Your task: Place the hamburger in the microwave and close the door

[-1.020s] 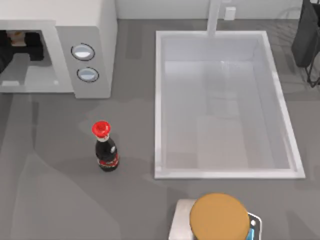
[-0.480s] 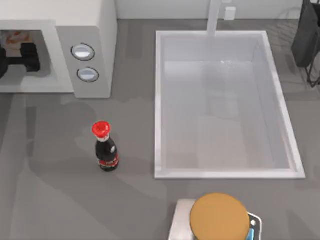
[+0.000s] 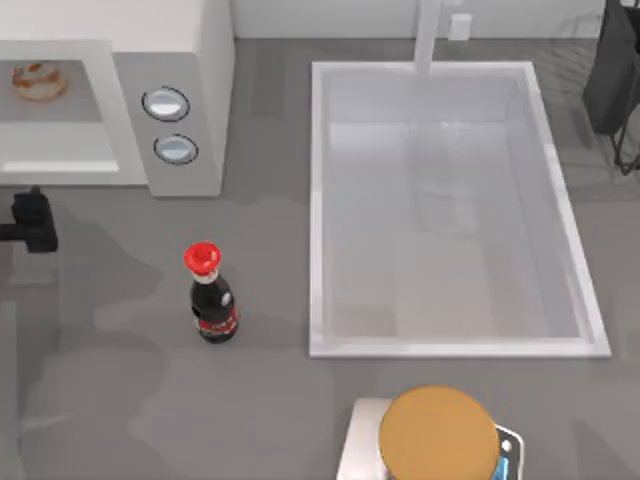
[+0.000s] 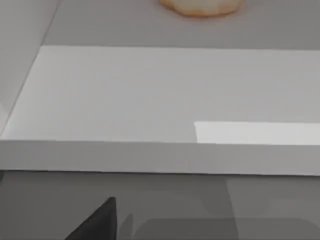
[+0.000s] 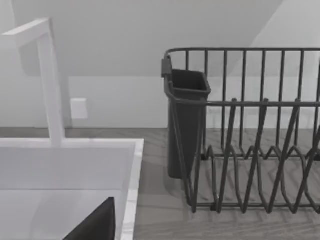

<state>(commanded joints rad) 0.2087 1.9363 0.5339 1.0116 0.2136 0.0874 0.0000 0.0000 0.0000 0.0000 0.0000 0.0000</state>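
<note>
One hamburger (image 3: pixel 39 81) sits inside the open microwave (image 3: pixel 180 60), on its floor near the back. Out in front of the opening, at the counter's (image 3: pixel 120 400) left edge, hangs the left gripper (image 3: pixel 32 220), holding nothing; how wide it stands I cannot tell. Nearby stand a bottle (image 3: pixel 210 295) and a sink (image 3: pixel 450 210).

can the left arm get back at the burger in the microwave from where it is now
Probably yes: the left gripper sits just outside the microwave opening, and nothing stands between it and the burger.
</note>
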